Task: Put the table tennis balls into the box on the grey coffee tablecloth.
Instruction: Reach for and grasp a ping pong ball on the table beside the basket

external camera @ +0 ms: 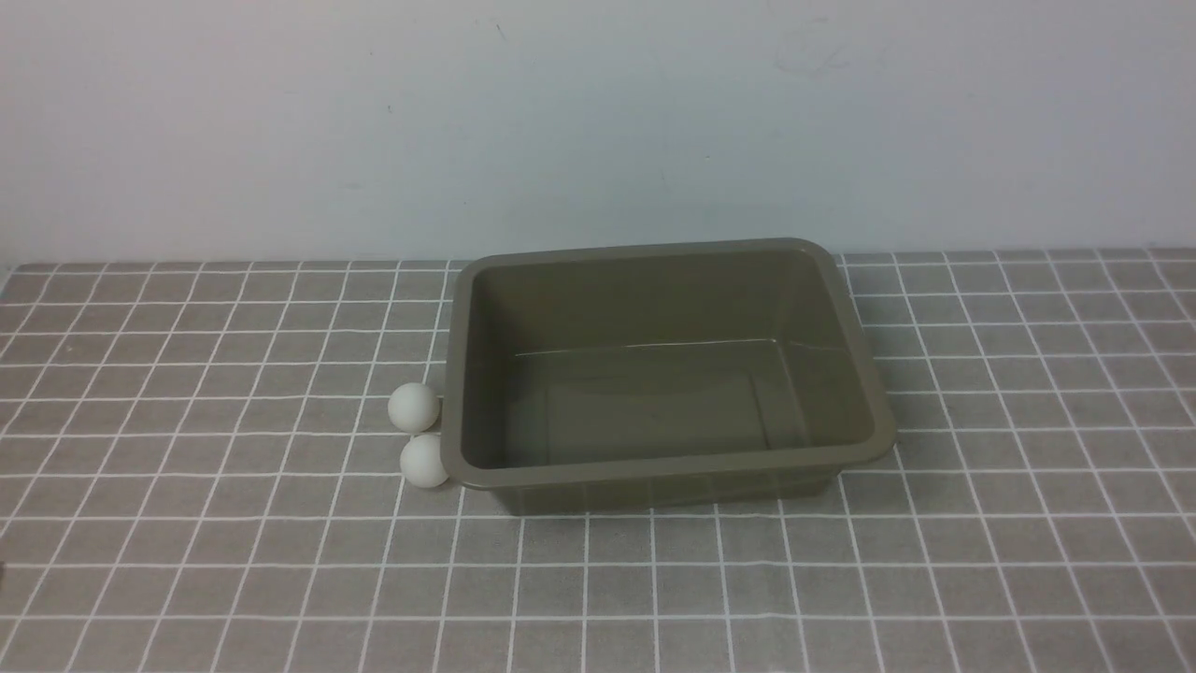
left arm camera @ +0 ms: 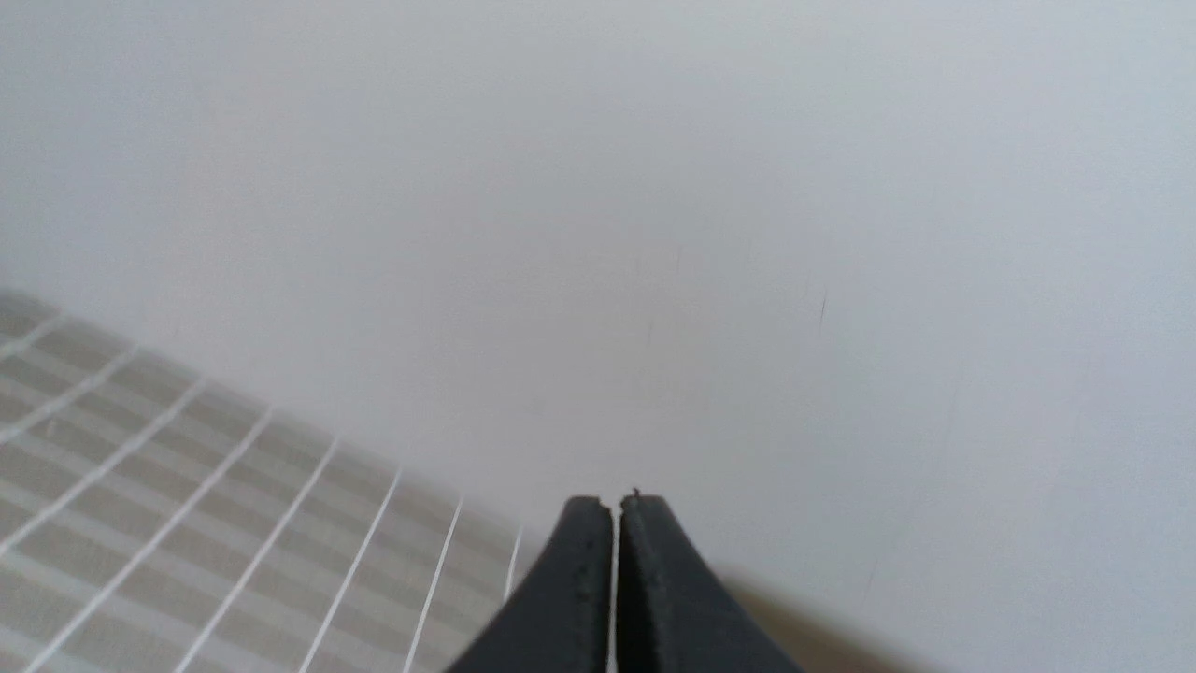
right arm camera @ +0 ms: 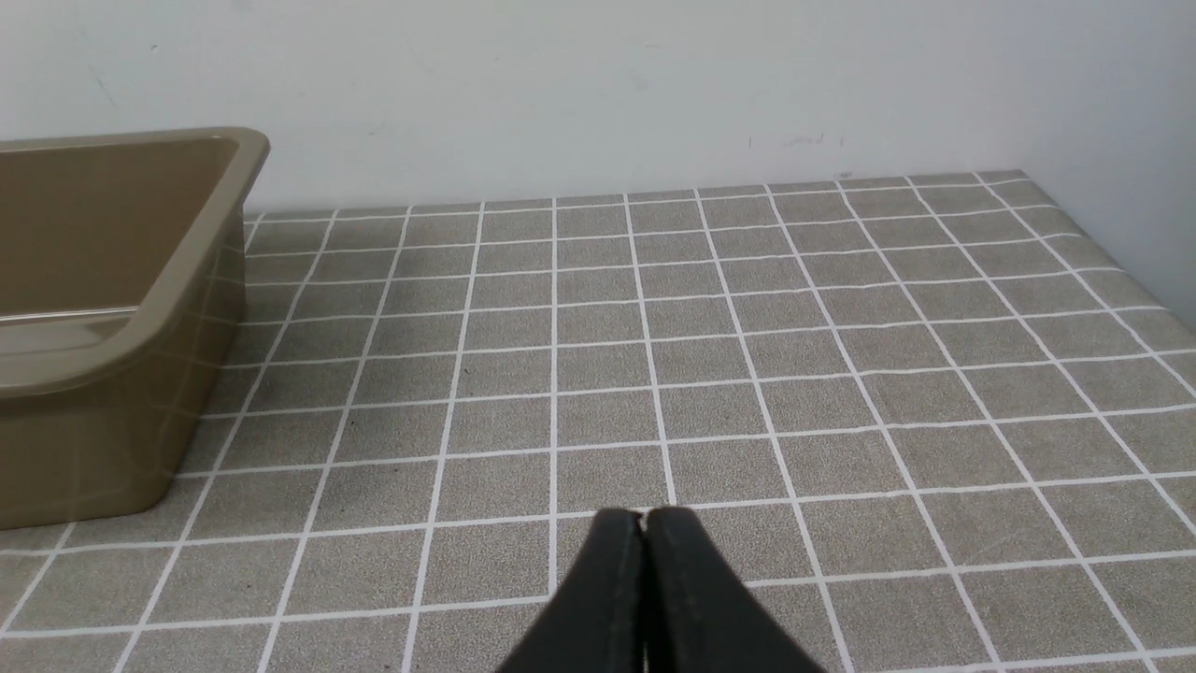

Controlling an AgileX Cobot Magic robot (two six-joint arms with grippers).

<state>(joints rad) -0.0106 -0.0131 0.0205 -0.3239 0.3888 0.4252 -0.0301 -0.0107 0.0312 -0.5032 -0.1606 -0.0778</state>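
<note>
Two white table tennis balls lie on the grey coffee tablecloth [external camera: 187,523] against the box's left wall, one farther back [external camera: 413,408] and one nearer [external camera: 425,461], touching each other. The olive-brown box [external camera: 486,308] stands empty at the middle; its right end also shows in the right wrist view [right arm camera: 121,393]. Neither gripper shows in the front view. My left gripper [left arm camera: 616,509] is shut and empty, facing the wall above the cloth [left arm camera: 140,523]. My right gripper [right arm camera: 644,520] is shut and empty, high over the cloth [right arm camera: 747,374], to the right of the box.
A pale wall [external camera: 598,121] runs along the back edge of the table. In the right wrist view a side wall [right arm camera: 1121,121] closes off the cloth at the far right corner.
</note>
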